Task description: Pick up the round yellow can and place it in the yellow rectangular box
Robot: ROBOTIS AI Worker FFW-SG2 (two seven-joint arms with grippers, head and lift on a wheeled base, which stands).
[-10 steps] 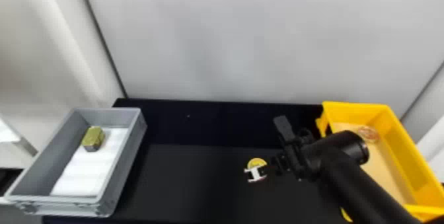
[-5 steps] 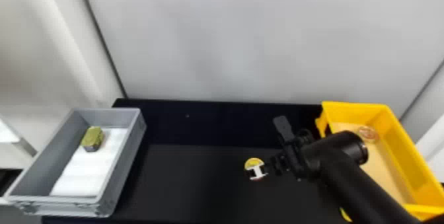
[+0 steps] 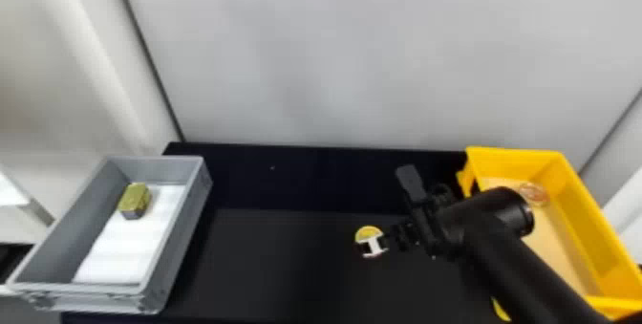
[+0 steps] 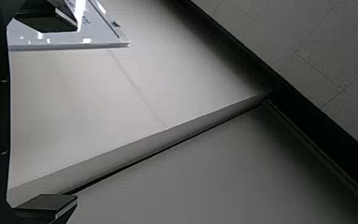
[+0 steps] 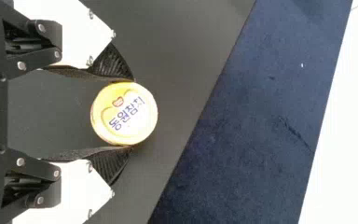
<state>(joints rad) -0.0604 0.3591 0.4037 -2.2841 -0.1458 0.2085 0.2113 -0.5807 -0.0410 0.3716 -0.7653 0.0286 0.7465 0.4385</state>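
Head view: right gripper (image 3: 373, 244) is clasping one yellow can (image 3: 367, 233) between fingers. Left wrist view: left gripper (image 4: 70, 114) is standing open.

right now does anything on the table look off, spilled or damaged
Nothing looks spilled or damaged; the round yellow can sits undented between the right gripper's fingers. The yellow that peeks out beside the right arm is just part of the yellow box.

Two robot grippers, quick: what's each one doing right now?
Left gripper: open, nothing between its fingers.
Right gripper: closed on the round yellow can.
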